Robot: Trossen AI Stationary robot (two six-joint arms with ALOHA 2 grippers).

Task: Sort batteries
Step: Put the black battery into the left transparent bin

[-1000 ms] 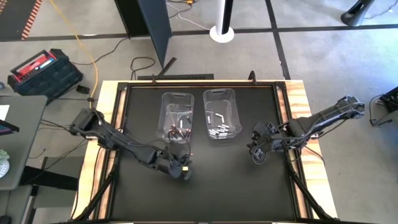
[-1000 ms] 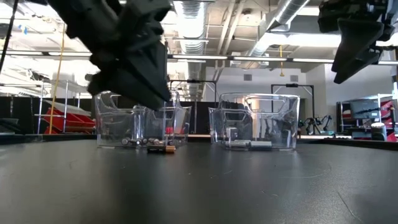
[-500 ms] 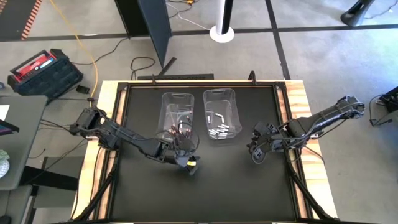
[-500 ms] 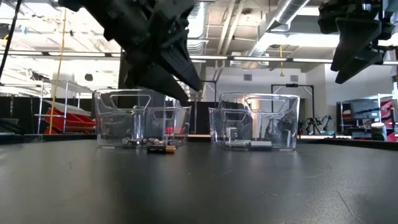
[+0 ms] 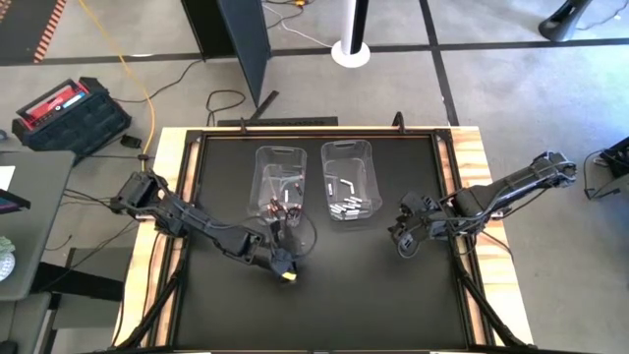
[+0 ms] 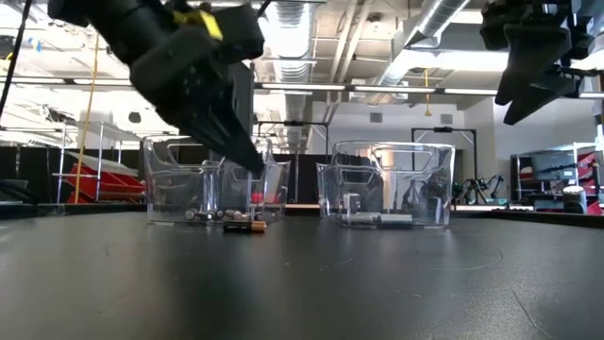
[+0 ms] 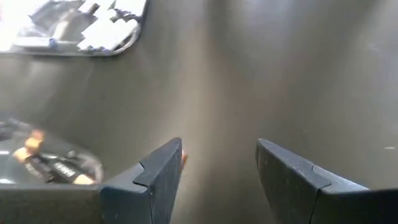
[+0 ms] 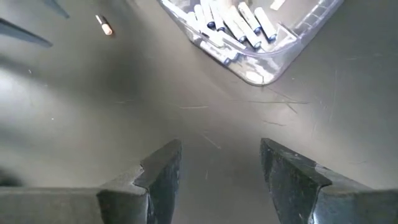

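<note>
Swung left gripper [image 5: 286, 271] back from bin [image 5: 279, 187] front, fingers spread, empty; one battery [image 6: 243, 226] left on mat before that bin, right gripper [image 5: 405, 242] parked open, empty, right side.

Two clear bins [image 5: 314, 184] block mat's far centre; narrow gap between them. Loose battery [image 6: 243, 226] lies before left bin. Near mat [image 5: 373, 295] open.

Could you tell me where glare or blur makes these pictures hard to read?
Left wrist view: the clear plastic bin of white batteries is washed out by glare. Low view: the dark left gripper looms close and soft against bright ceiling lights. Right wrist view: reflections streak the black tabletop.
</note>
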